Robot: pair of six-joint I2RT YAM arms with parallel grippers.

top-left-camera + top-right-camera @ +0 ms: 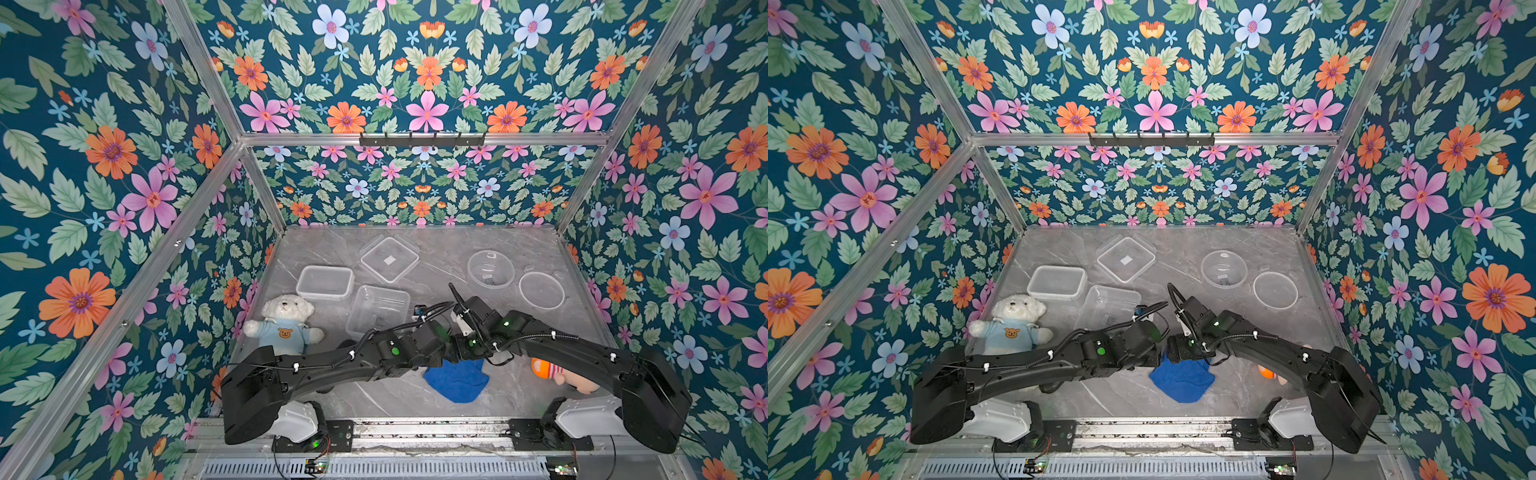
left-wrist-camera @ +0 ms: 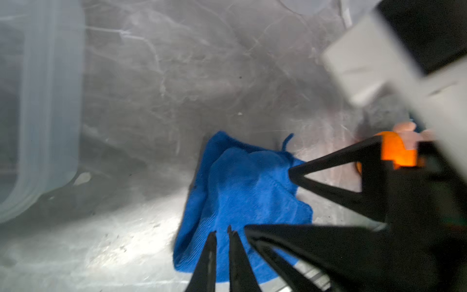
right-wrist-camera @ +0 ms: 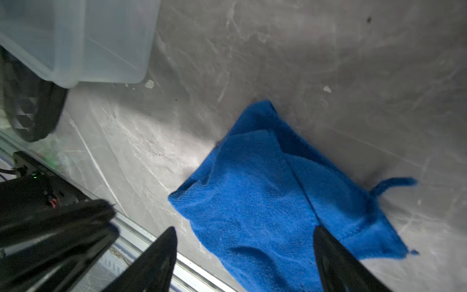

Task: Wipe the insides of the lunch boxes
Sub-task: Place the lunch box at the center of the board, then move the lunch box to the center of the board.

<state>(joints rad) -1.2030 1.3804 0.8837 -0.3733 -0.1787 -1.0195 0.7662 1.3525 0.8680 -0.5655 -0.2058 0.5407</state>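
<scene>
The left tool is closed, its two fingers drawn almost together with nothing gripped between them. In the right wrist view it sits off the edge of the blue cloth, clear of the fabric. The right tool is spread wide and hangs low over the cloth, one finger above the fabric and the other just past the cloth's edge. It has hold of nothing. The cloth lies loosely folded on the near middle of the tabletop, below where the two wrists meet.

The three lunch boxes stand open farther back. The large square box is left of the middle, just beyond the left arm's wrist. The small rectangular box is at its far left, so close that I cannot tell whether they touch. The round box stands at the far right, well apart from the other two.

A square lid lies flat just beyond the square box. A round lid lies just right of the round box, a little nearer. A teddy bear sits at the near left beside the square box, and a doll lies at the near right, partly hidden by the right arm.
</scene>
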